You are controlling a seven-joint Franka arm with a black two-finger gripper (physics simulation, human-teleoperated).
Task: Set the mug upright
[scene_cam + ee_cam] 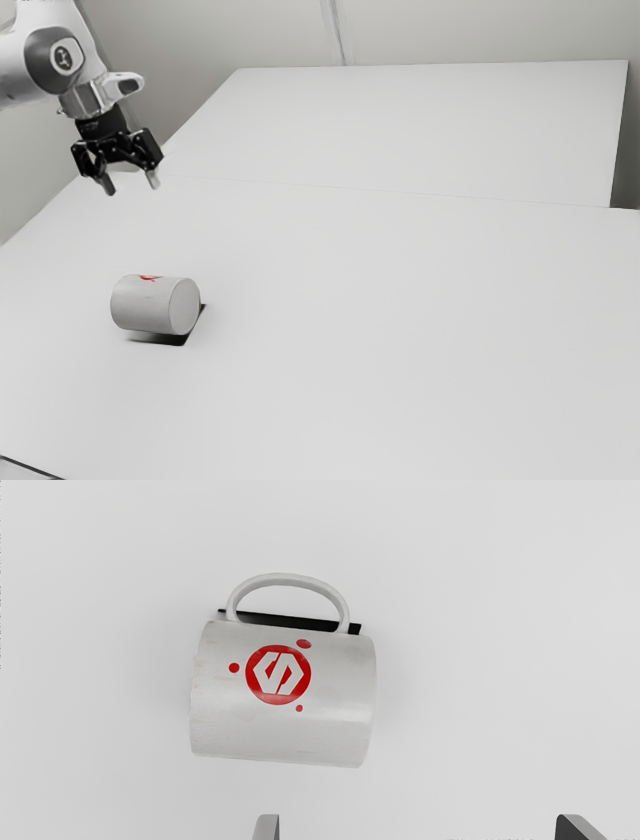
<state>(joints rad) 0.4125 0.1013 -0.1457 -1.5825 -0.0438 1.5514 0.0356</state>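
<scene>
Lying on its side on the white table, the mug is not standing up, so that job is left to do. The gripper is up high, open and holding nothing.

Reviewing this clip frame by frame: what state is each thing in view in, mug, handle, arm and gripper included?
Mug: lying on its side, closed end toward the exterior view's right, not yet upright.
Handle: out to the mug's side, ungripped.
Gripper: open, jaws apart, empty, above the table.
Arm: raised, clear of the mug.
Table: bearing the mug.
Dark strip: partly under the handle; object or shadow, unclear.
</scene>
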